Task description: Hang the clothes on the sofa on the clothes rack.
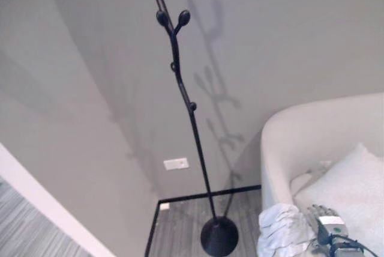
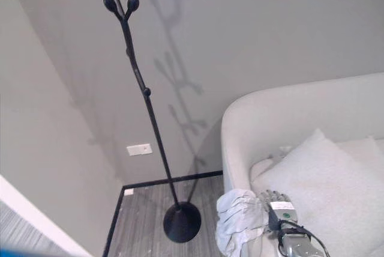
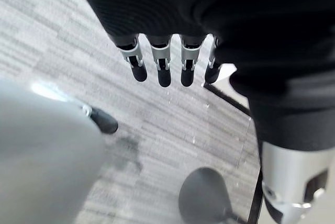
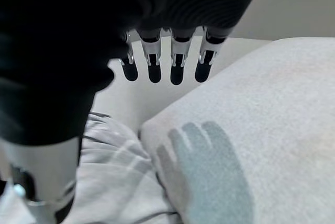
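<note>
The black clothes rack (image 1: 193, 119) stands in the room's corner on a round base (image 2: 182, 221), its knobbed hooks (image 1: 183, 17) bare. A crumpled pale checked garment (image 1: 281, 228) lies on the front end of the white sofa (image 1: 318, 128), and in the right wrist view the garment (image 4: 118, 182) sits beside a cushion (image 4: 261, 109). My right hand (image 2: 275, 200) hangs just right of the garment, its fingers (image 4: 155, 62) straight and open over the cushion, holding nothing. My left hand (image 3: 163, 69) is open above the grey floor, near the rack's base (image 3: 203, 198).
A white wall socket (image 1: 176, 163) sits low on the wall behind the rack. Black skirting (image 1: 180, 199) runs along the wall's foot. A large white cushion (image 1: 354, 185) fills the sofa seat. Grey striped floor (image 3: 63, 46) spreads left of the rack.
</note>
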Tool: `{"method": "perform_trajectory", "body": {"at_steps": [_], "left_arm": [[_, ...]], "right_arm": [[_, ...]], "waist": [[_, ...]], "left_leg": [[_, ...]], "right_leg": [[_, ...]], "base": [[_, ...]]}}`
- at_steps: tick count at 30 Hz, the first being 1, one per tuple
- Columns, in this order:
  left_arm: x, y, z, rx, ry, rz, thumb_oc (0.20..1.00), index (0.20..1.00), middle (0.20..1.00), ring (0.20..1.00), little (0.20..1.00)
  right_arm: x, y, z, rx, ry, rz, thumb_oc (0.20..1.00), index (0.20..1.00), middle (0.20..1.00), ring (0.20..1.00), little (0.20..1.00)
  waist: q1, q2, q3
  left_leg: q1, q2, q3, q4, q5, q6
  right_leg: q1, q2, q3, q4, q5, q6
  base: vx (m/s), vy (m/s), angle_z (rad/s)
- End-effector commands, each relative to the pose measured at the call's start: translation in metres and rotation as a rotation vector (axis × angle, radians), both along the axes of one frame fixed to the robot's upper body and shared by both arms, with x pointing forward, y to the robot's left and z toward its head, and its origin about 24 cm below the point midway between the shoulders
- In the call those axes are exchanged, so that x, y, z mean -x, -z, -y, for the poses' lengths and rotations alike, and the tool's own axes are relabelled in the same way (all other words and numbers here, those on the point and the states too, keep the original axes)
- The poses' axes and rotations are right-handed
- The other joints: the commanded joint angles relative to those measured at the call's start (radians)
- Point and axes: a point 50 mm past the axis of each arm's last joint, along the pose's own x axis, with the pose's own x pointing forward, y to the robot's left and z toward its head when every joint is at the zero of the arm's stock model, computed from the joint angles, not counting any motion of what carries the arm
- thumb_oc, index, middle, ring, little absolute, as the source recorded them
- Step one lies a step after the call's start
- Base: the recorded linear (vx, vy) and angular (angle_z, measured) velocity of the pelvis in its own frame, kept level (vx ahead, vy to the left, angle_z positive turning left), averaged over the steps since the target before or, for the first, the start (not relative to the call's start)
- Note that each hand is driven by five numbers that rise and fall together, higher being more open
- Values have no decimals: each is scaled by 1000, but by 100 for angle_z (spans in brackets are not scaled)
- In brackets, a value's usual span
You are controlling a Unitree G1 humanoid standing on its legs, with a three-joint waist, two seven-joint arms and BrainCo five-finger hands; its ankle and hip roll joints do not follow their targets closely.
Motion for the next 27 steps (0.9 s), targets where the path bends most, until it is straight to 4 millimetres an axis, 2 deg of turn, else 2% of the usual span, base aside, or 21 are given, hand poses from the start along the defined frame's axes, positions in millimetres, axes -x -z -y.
{"method": "perform_trajectory", "body": {"at_steps": [1,11,17,22,27], "left_arm": [[-33,-13,-31,-100,-8,111,1000,1000,1000,1000,1000],[-43,-16,-36,-109,-37,148,1000,1000,1000,1000,1000],[-43,-17,-35,-109,-40,158,1000,1000,1000,1000,1000],[-47,-18,-33,-106,-35,173,1000,1000,1000,1000,1000],[-53,-20,-30,-97,-1,196,1000,1000,1000,1000,1000]], "right_arm": [[-27,-14,-17,-6,-26,110,1000,1000,1000,1000,1000],[-43,-35,-14,46,-85,158,1000,1000,1000,1000,1000],[-48,-41,-42,70,-302,160,1000,1000,1000,1000,1000],[-52,-43,-41,91,-298,162,1000,1000,1000,1000,1000],[-52,-40,-27,172,-254,105,1000,1000,1000,1000,1000]], "waist": [[0,-97,54],[7,-71,108],[0,-58,129],[6,-45,143],[17,-26,160]], "left_leg": [[49,14,33,-21,-3,-47],[-15,7,18,-21,19,-49],[-31,9,13,-21,20,-51],[-47,4,13,-21,22,-52],[-76,2,4,-21,34,-57]], "right_leg": [[-10,-64,102,80,-70,18],[-121,-80,114,165,-89,19],[-153,-87,112,189,-97,22],[-188,-96,121,208,-96,27],[-215,-103,118,218,-96,29]], "base": [[-16,10,15],[-24,10,4],[-2,-2,11],[-9,11,5],[-5,-1,1]]}}
